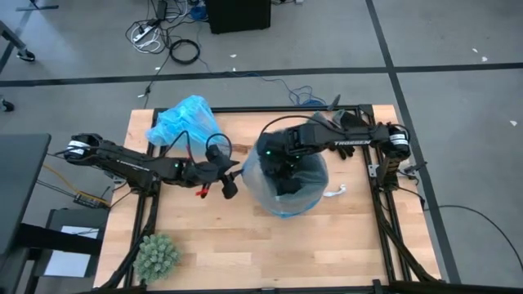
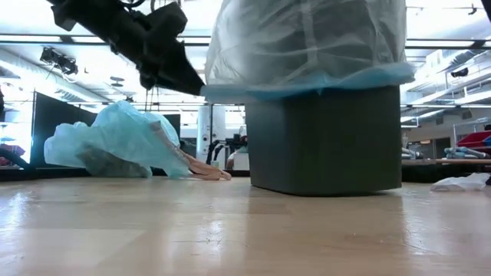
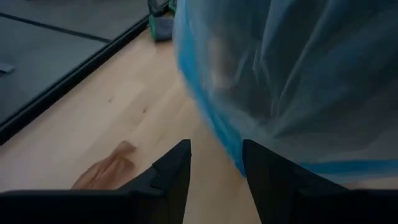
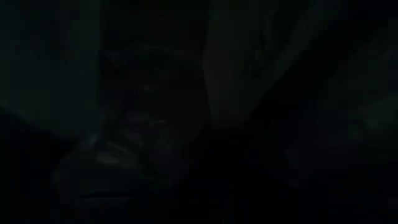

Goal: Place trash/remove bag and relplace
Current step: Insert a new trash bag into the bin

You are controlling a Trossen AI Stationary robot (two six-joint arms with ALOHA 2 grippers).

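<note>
My left gripper hangs just left of the bin, at its liner's rim. My right gripper reaches down inside it, seemingly. Behind my left arm lies 1 bag; the plant ball sits front-left.

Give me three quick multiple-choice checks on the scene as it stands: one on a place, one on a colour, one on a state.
1. Where does the crumpled sky-blue plastic bag lie?
A. inside the bin
B. on the wooden table, at its far left part
C. on the floor

2. What colour is the spiky plant ball?
A. green
B. red
C. white

3. Where does the right end effector work?
A. over the plant ball
B. parked off the table
C. down inside the dark grey bin, which is lined with a pale clear bag with a blue rim

Answers: 1 B, the high view shows it on the boards behind the left end effector. 2 A, green at the near left corner. 3 C, the right arm reaches into the lined bin.
</note>
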